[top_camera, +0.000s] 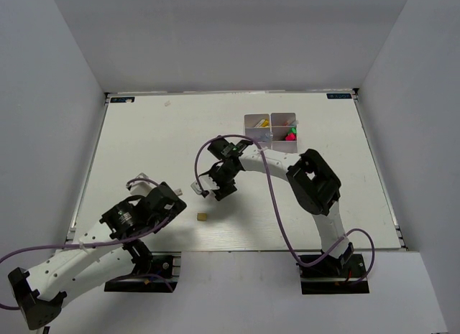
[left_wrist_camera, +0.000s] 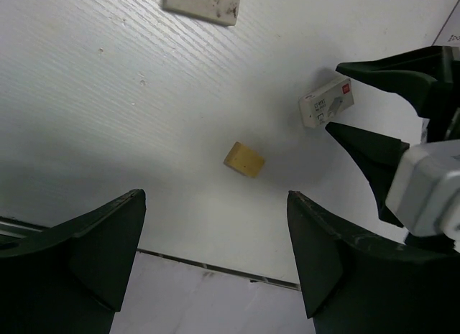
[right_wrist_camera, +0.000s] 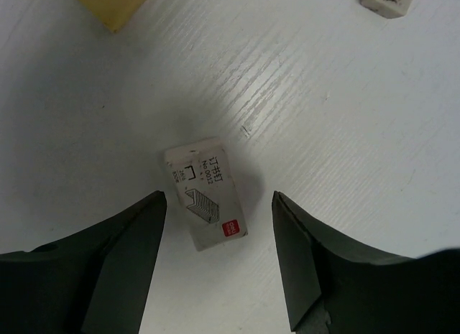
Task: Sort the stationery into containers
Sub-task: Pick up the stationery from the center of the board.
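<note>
The white table [top_camera: 144, 133] carries one block of containers [top_camera: 271, 117] far on the right side, with four compartments. Yellow pieces lie in a far one, pink and green pieces in a near one; how many, I cannot say from above.

There are two claws, and both stand wide apart and hold nothing. The right gripper [right_wrist_camera: 217, 199] hangs over the small printed box [right_wrist_camera: 206, 194], one finger on each side, not touching it. The left gripper [left_wrist_camera: 214, 197] hovers near the tan eraser [left_wrist_camera: 244, 159].

Three loose items remain: one box, one tan eraser, one white eraser [left_wrist_camera: 201, 5].

The box lies slanted between the fingers, so closing may turn it or push it out. Also the two claws are near together and could hit each other.
</note>
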### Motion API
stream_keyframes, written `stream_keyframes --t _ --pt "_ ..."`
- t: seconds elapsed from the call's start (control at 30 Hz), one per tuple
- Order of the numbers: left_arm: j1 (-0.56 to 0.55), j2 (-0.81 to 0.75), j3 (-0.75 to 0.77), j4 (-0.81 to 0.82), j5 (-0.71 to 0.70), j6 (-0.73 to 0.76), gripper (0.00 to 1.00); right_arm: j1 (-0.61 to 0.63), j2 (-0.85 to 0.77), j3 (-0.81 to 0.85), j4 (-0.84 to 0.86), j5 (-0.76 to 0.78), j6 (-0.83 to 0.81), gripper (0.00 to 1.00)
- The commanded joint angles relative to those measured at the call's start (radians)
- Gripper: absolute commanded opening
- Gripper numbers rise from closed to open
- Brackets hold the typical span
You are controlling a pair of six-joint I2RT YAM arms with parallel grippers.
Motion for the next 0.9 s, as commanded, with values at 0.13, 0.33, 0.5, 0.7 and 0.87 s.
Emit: stream_keyframes --t 0.13,0.33,0.5,0.7,0.87 --pt "0.001 -0.011 -0.001 -0.024 0.011 -0.020 0.88 0.013 0.051 0.056 -0.023 0.033 -0.010 0.61" --pt "0.001 -0.002 -0.019 0.028 0.049 -0.020 0.88 0.003 0.039 0.041 -0.086 0.021 -0.007 0.28" --pt "0.001 0.049 -0.039 0.089 0.083 0.000 0.89 0.002 -0.022 -0.007 -0.100 0.010 0.014 0.15" --pt "0.001 0.087 -0.059 0.186 0.124 0.009 0.89 -0.058 -0.166 -0.016 -0.092 -0.022 0.194 0.12" --pt "0.001 0.097 -0.094 0.301 0.147 0.009 0.89 -0.119 -0.277 -0.049 -0.024 0.027 0.350 0.12"
